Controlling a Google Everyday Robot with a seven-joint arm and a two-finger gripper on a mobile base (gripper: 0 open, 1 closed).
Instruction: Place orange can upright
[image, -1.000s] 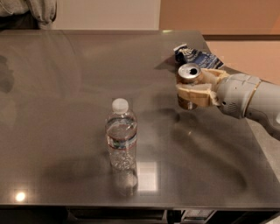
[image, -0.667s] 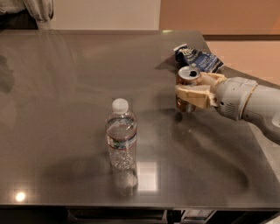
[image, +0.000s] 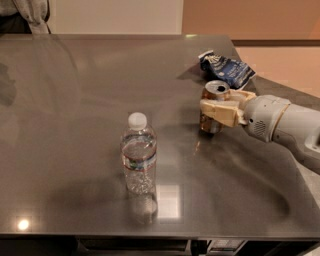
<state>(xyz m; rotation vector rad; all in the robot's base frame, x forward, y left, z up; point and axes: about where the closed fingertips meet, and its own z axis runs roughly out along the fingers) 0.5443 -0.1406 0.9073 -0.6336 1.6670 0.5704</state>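
The orange can (image: 214, 95) stands upright on the grey table (image: 75, 100) at the right, its silver top with the open hole showing. My gripper (image: 216, 111) comes in from the right and is opening around the can's middle, its cream fingers (image: 220, 108) across the can's front. The can's lower part shows below the fingers and meets the tabletop.
A clear water bottle (image: 138, 155) with a white cap stands upright at centre front. A dark blue and white snack bag (image: 226, 69) lies just behind the can near the table's right edge. Grey cloth (image: 31, 12) hangs at the far left corner.
My gripper with the can has shifted slightly left and down toward the tabletop. The bottle and the bag have not moved.
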